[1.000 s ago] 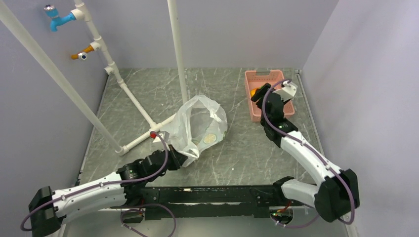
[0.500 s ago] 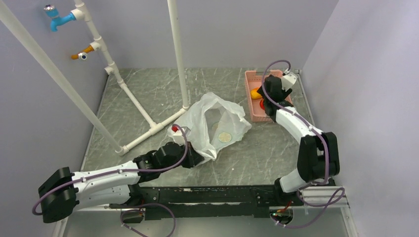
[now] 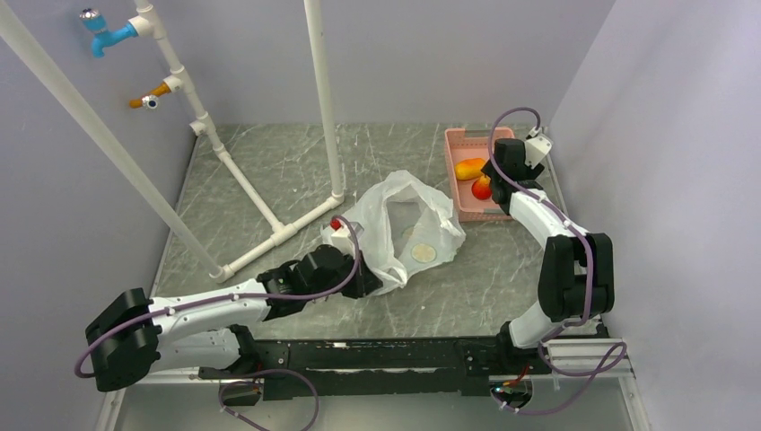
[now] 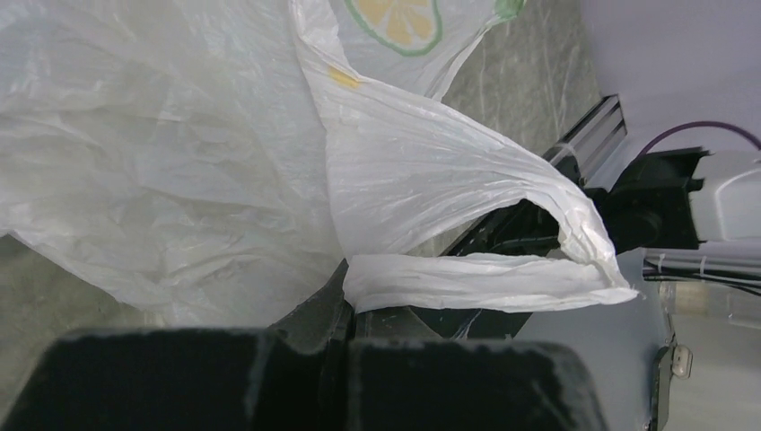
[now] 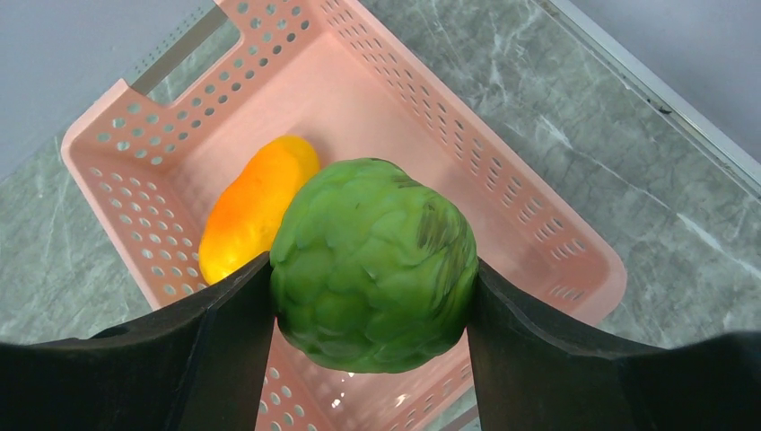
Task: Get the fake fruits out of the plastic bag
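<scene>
The translucent white plastic bag (image 3: 404, 229) lies mid-table with its mouth open; it fills the left wrist view (image 4: 179, 153). My left gripper (image 3: 363, 283) is shut on the bag's near edge by a handle loop (image 4: 476, 278). My right gripper (image 3: 499, 169) hangs over the pink slotted basket (image 3: 451, 193), shut on the round, bumpy green fruit (image 5: 372, 265). The orange-yellow mango (image 3: 469, 168) and the red fruit (image 3: 482, 188) lie in the basket. In the right wrist view the mango (image 5: 251, 202) sits left of the green fruit. The green fruit is hidden in the top view.
A white pipe frame (image 3: 269, 215) with an upright pole (image 3: 323, 99) stands left of the bag. Blue and orange taps (image 3: 108, 31) are at the back left. Walls enclose the table on three sides; the basket rim (image 5: 117, 126) lies near the right wall.
My left arm has dragged the bag rightward toward the basket. My right gripper has moved down over the basket's far right side, uncovering more of the mango and the red fruit.
</scene>
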You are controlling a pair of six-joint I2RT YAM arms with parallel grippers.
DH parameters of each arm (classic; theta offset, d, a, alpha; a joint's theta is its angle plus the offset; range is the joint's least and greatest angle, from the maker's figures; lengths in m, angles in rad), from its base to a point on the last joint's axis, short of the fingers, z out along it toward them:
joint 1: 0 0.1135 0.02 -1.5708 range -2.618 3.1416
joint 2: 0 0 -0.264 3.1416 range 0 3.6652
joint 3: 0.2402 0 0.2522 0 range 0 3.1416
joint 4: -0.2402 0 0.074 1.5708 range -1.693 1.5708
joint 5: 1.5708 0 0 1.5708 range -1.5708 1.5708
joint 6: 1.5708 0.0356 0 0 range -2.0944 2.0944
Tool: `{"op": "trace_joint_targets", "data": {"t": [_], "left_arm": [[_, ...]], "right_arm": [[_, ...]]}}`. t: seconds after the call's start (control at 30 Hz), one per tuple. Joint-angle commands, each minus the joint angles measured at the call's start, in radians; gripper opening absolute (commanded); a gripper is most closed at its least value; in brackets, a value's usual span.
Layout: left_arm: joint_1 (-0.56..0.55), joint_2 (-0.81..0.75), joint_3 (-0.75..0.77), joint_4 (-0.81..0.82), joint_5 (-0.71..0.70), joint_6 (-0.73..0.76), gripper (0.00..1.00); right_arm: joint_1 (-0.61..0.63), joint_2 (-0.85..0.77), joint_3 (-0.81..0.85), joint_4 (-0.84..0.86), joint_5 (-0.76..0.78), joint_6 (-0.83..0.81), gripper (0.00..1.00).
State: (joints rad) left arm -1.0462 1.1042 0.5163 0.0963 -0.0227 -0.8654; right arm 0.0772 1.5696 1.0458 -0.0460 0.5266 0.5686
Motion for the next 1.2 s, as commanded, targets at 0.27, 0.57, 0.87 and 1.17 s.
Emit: {"op": "trace_joint_targets", "data": {"t": [0.27, 0.57, 0.87, 1.17], "left_arm": [[0.084, -0.027, 0.056, 0.016, 0.049, 0.048, 0.0], [0.095, -0.022, 0.051, 0.003, 0.051, 0.061, 0.0], [0.111, 0.019, 0.035, 0.04, 0.064, 0.073, 0.0], [0.208, 0.057, 0.087, 0.017, 0.092, 0.171, 0.0]], "right_arm": [[-0.017, 0.015, -0.02, 0.009, 0.057, -0.003, 0.59], [-0.013, -0.011, -0.012, 0.008, -0.012, -0.029, 0.99], [0.208, -0.126, 0.003, -0.039, 0.017, -0.031, 0.99], [0.387, -0.307, -0.028, -0.117, -0.045, -0.117, 0.99]]}}
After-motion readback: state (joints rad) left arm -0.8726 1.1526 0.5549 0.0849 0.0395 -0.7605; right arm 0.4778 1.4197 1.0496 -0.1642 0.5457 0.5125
